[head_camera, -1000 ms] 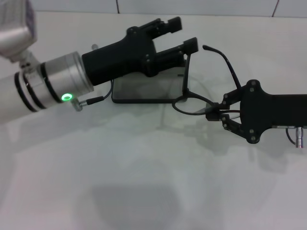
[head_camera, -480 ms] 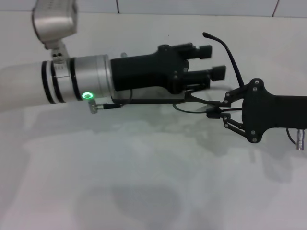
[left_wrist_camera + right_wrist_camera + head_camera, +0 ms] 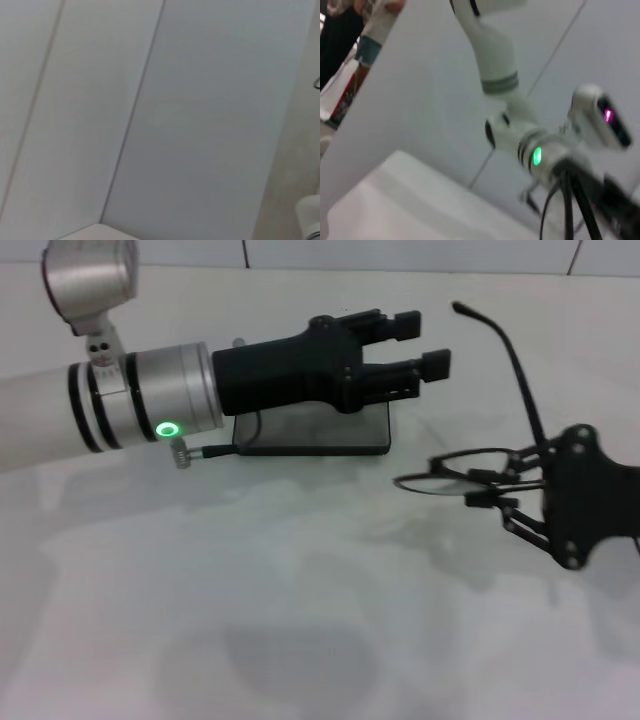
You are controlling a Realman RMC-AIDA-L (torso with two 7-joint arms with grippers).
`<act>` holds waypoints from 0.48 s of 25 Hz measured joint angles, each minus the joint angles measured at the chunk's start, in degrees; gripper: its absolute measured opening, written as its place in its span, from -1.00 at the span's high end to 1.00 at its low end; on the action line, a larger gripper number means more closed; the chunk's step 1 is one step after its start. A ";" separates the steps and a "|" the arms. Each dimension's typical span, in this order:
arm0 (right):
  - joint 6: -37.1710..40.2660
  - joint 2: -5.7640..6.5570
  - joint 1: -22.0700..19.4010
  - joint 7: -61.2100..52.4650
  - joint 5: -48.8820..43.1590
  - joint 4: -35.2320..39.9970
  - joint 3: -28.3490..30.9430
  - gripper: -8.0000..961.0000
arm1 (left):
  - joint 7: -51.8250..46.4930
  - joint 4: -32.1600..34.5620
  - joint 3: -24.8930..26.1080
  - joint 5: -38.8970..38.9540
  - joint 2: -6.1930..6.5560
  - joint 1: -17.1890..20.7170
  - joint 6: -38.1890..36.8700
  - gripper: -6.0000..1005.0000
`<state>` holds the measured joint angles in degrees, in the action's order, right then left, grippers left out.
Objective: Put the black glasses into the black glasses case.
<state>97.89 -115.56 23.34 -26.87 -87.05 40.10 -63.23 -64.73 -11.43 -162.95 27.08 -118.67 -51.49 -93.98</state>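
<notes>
Nearest, well off the right-hand end of the case: thin black-framed glasses with clear oval lenses (image 3: 437,478), carried clear of the white tabletop (image 3: 300,620). Pinched at the frame by the black right gripper (image 3: 478,488), fingers drawn narrow on the rim.

Differs from half a second back: then sat right at the case's end, tucked under the left gripper's fingers. Now drawn sideways away from the case, with open table between. Reads as a folding step ended, not a placement. Glasses not yet in the case. Probably calls for a fresh approach back over the case.

Front of the frame lies roughly level, its long axis running toward and away from the case, about parallel to the case's own length. Free lens end points at the case. One slim temple arm (image 3: 505,360) stands unfolded, rising up and away past the case's far edge; likely to foul the rim unless folded or laid in first.

Farther off: flat rectangular matte black case (image 3: 310,438), greyish inside, lying lengthwise on the table. Just above it hovers the black left gripper (image 3: 420,340), fingers spread apart and gripping nothing.
</notes>
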 joint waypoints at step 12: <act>16.09 -0.03 4.50 10.22 1.17 -10.78 -1.20 0.75 | 2.47 1.67 -0.01 -0.75 -0.99 -0.51 2.93 -0.42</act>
<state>113.98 -115.59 27.84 -16.65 -85.89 29.32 -64.43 -62.26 -9.77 -162.95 26.32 -119.66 -52.00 -91.04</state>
